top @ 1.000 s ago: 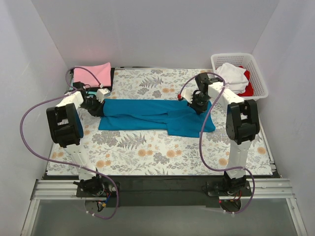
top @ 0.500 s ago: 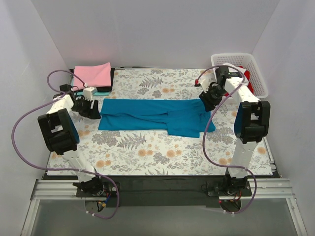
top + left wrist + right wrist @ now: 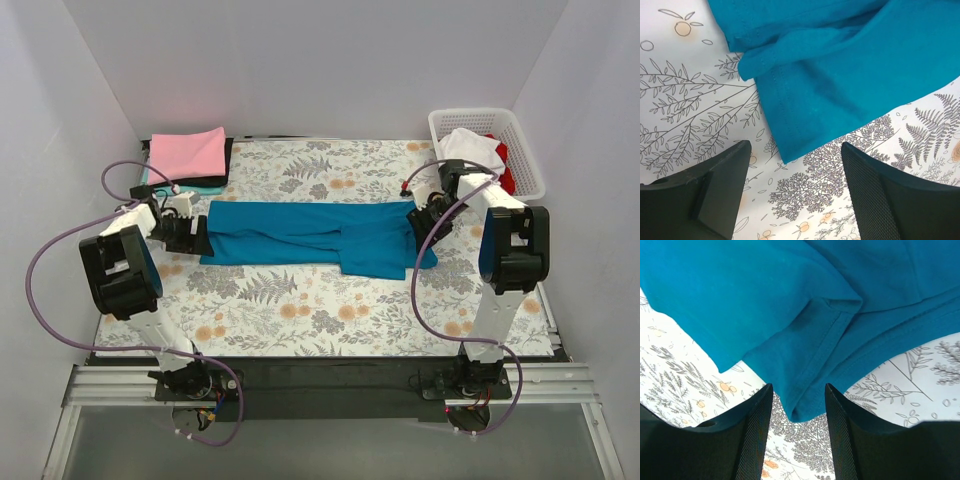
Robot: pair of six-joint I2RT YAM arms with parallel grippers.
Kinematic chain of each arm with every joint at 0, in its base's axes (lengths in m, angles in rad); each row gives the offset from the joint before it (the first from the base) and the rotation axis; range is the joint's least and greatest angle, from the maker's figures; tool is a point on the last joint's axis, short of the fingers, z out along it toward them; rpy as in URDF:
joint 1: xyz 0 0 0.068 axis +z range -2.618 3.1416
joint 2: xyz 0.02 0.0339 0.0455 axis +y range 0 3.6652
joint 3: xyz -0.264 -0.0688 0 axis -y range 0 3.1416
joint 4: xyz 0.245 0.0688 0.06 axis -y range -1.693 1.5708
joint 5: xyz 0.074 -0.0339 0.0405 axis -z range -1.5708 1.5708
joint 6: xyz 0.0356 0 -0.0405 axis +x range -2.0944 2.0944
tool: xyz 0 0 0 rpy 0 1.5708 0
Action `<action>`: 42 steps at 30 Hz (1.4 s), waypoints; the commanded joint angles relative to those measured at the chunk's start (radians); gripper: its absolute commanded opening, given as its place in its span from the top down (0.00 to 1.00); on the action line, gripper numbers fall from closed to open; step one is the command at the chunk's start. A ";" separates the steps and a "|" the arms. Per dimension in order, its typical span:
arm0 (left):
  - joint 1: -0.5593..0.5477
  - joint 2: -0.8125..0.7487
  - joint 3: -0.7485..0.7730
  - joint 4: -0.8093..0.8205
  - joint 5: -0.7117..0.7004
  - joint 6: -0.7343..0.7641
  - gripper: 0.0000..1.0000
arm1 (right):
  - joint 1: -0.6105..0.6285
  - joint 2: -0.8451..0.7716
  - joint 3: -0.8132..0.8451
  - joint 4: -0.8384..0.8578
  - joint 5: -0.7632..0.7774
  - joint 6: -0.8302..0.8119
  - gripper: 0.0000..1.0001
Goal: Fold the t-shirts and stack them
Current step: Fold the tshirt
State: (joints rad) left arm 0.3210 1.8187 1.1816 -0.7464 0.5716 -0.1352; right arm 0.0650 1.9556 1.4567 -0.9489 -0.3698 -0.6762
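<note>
- Covering the table, a grey-and-orange floral table cloth (image 3: 300,310) lies between plain white walls (image 3: 330,60)
- Teal t-shirt (image 3: 300,230) forms a long band mid-cloth; pink t-shirt (image 3: 187,153) far left, white lattice basket (image 3: 528,160) far right
- Wrist views show the jaws: left gripper (image 3: 795,150) wide, right gripper (image 3: 799,390) narrower, both empty over hem corners

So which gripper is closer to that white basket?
Right. The right gripper is close to the basket's near left corner, at the teal shirt's right end; the left gripper is at the shirt's opposite end.
</note>
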 commanded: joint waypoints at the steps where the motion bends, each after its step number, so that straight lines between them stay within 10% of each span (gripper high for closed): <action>1: 0.000 0.010 -0.017 0.019 -0.007 -0.024 0.28 | -0.004 0.014 -0.044 0.045 0.019 0.021 0.48; 7: -0.003 0.050 -0.045 0.050 -0.016 -0.041 0.36 | -0.004 0.017 -0.078 0.067 0.046 0.014 0.57; 14: -0.014 0.056 -0.054 0.005 -0.065 -0.057 1.00 | -0.004 0.000 -0.102 0.062 0.092 0.014 0.98; 29: 0.006 -0.105 -0.117 -0.070 -0.138 0.025 1.00 | -0.002 -0.172 -0.285 0.018 0.106 -0.002 0.99; 35: 0.006 -0.159 -0.073 -0.083 -0.044 0.051 0.67 | -0.002 -0.207 -0.217 -0.040 0.034 0.012 0.61; 42: -0.091 -0.318 0.003 -0.076 0.192 0.196 0.49 | -0.002 -0.285 -0.131 -0.062 -0.058 0.067 0.59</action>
State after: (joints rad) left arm 0.2955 1.6463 1.1610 -0.8482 0.6079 -0.0425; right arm 0.0650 1.7393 1.2713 -0.9741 -0.3328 -0.6449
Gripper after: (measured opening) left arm 0.492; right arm 0.404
